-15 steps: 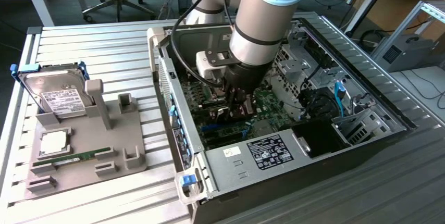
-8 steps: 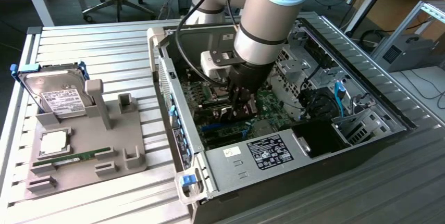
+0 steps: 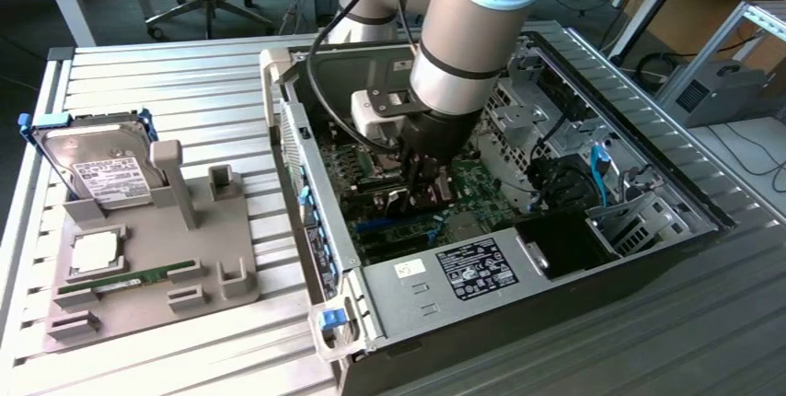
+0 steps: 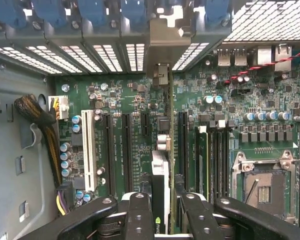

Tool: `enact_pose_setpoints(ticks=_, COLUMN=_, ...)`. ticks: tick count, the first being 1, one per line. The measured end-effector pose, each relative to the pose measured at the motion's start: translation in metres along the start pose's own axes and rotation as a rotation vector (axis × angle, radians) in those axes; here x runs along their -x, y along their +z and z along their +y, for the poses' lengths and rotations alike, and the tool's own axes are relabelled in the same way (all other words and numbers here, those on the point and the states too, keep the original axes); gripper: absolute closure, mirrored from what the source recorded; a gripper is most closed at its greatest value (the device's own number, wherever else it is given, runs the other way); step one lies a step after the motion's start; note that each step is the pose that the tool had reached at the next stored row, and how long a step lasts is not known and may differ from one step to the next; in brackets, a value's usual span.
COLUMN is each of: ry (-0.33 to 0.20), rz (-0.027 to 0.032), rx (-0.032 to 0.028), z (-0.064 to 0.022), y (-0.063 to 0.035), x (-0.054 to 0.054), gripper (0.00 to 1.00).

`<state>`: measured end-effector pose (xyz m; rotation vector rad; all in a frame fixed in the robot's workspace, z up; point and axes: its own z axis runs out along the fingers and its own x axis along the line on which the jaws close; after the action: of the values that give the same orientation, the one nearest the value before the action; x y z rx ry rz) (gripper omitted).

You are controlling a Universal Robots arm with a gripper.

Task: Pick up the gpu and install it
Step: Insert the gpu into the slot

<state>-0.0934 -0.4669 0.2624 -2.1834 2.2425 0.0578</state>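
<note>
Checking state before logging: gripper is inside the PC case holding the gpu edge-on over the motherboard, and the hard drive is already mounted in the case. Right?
Not quite. The hard drive sits in the grey holder outside the PC case, per the exterior view. The gripper does hold the gpu over the motherboard.

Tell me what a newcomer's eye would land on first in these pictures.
The big grey robot arm plunging into the open computer case at the middle of the exterior view. In the wrist view, its tool is shut on the gpu, held edge-on over the green motherboard and its slots. On the exterior view's left, a hard drive in a blue frame stands on a grey holder.
</note>
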Motion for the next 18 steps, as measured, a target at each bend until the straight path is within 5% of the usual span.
enact_pose_setpoints(ticks=18, ry=-0.002, rz=0.0003, rx=-0.0010, z=0.0076, y=0.0051, x=0.0005, gripper=0.73)
